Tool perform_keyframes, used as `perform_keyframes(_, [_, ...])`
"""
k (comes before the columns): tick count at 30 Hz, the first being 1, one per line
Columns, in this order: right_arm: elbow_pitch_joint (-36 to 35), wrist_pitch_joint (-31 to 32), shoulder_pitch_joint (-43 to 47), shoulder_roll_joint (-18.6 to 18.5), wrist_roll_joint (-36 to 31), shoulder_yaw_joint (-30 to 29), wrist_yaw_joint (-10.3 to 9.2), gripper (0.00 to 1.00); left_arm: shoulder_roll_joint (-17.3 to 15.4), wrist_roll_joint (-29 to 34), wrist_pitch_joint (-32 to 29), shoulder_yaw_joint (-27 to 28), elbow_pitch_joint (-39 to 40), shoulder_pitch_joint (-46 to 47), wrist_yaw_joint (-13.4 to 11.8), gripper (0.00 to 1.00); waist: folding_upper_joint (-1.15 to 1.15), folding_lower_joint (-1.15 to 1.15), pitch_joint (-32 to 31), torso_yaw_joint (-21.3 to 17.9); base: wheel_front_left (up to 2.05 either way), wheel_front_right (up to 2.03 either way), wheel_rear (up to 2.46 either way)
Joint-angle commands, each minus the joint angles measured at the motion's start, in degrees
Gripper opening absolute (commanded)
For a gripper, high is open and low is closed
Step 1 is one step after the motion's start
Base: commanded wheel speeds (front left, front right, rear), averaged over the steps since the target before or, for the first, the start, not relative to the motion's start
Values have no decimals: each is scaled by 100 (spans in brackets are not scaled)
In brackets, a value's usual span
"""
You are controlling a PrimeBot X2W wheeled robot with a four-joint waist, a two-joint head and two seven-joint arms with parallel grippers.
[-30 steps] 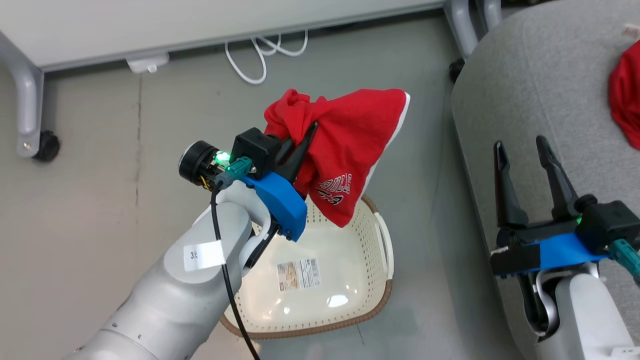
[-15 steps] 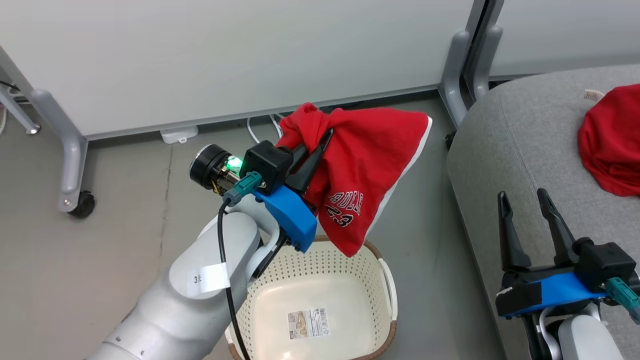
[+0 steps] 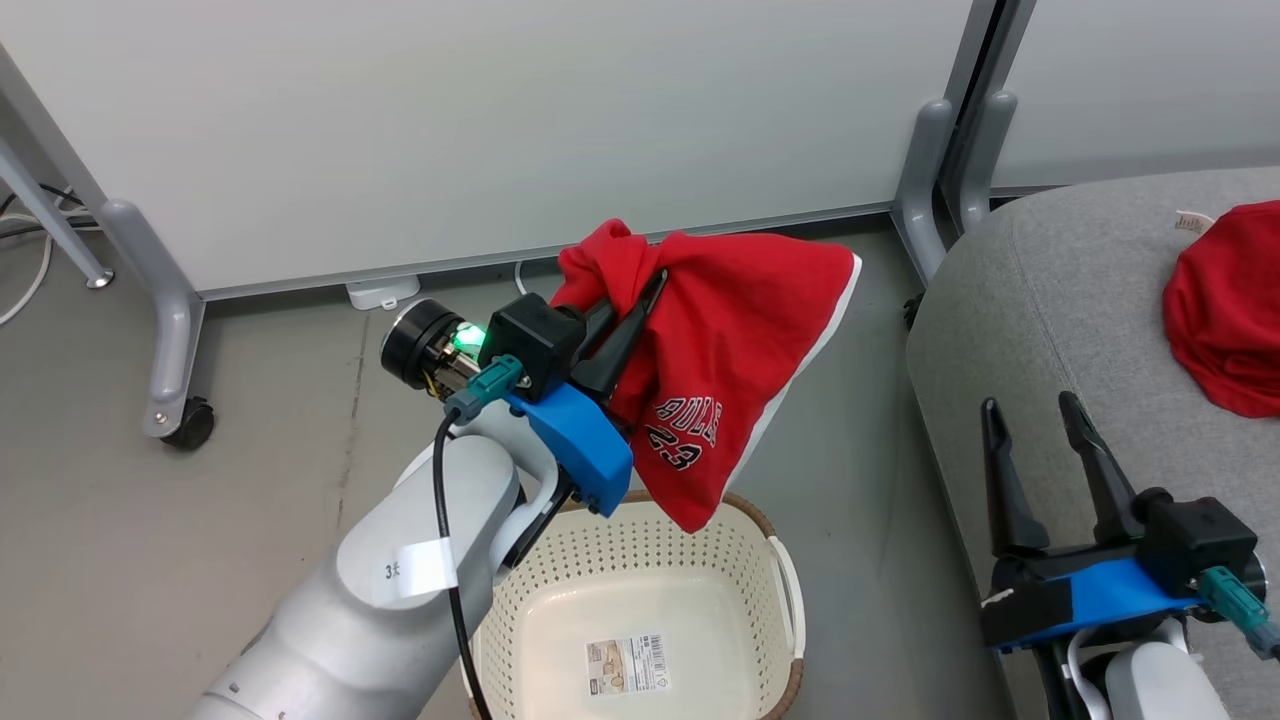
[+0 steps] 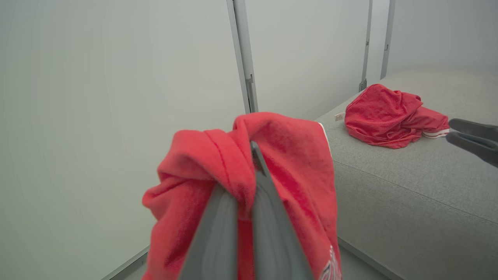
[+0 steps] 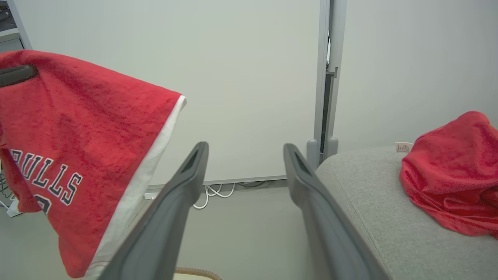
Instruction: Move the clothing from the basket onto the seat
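**A:** Clothing (image 3: pixel 730 340) count?

**B:** Two red pieces. Your left pincer (image 3: pixel 655 285) is pressed together on the lettered garment (image 5: pixel 89 128), which hangs above the far rim of the one basket (image 3: pixel 640 560). The plain garment (image 3: pixel 1225 300) lies on the one seat (image 3: pixel 1060 300).

**A:** Room?

**B:** Your right pincer (image 3: pixel 1030 403) is spread and holds nothing, at the seat's rounded near edge. Bare floor (image 3: pixel 860 500) separates basket and seat.

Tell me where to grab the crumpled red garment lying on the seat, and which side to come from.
Grip the red garment by the raised, bunched folds at the top of its heap, coming down from above. It lies in a mound on the flat seat, edges flush with the cushion, so a sideways approach would probably push it. The open right gripper is nearer.
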State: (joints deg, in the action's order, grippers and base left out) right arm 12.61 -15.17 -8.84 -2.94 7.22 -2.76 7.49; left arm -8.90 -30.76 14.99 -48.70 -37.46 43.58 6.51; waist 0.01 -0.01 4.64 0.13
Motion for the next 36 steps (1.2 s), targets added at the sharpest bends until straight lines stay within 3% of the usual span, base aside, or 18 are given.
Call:
perform_keyframes(1, [-36,4,37,8,27,66,1,100,-22,-21,26,1,23,-30,-27,0,-1,1,18,6,0,0,0])
perform_keyframes(25, [118,4,-1092,1,-33,2332,1,100,201,38,12,-168,100,365,-69,0,-1,1,386,171,0,0,0])
perform_keyframes(36, [758,3,-1777,1,-310,2442,1,100,340,85,19,-297,185,501,-53,0,-1,1,573,384,0,0,0])
